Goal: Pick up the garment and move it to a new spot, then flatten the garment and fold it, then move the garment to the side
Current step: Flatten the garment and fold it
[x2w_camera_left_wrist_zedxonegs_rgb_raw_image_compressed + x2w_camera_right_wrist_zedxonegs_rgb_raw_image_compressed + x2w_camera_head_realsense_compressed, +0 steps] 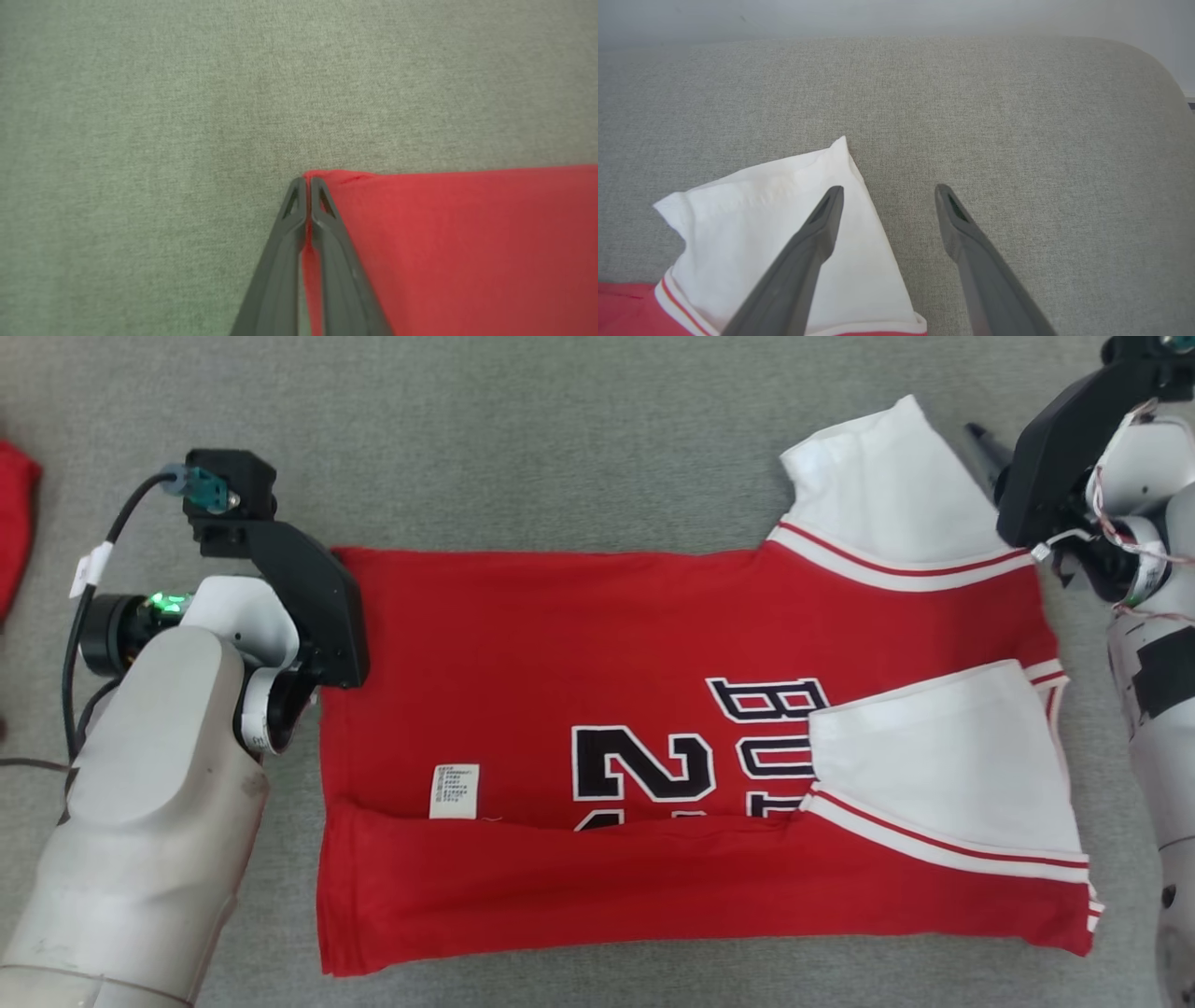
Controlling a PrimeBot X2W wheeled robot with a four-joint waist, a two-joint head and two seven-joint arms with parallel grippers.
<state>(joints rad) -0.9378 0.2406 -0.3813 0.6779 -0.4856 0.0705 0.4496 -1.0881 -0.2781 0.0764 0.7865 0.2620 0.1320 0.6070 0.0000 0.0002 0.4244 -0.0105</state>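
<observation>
Left claw (308, 184): shut tight on the jersey (560, 644) at its corner, at 10 o'clock of the jersey in the head view. A strip of red cloth shows between the two fingers.
Right claw (888, 188): wide open at 2 o'clock of the jersey. One finger is over the white sleeve (775, 219), the other over the bare grey surface (1017, 116). Whether either finger touches, I cannot tell.
Jersey: red, lying flat in the middle of the grey surface. Its 6 o'clock edge is folded up over the lettering.
Second sleeve (943, 765): white, folded in across the jersey at 3 o'clock.
Tag (455, 791): white, just above the folded edge.
</observation>
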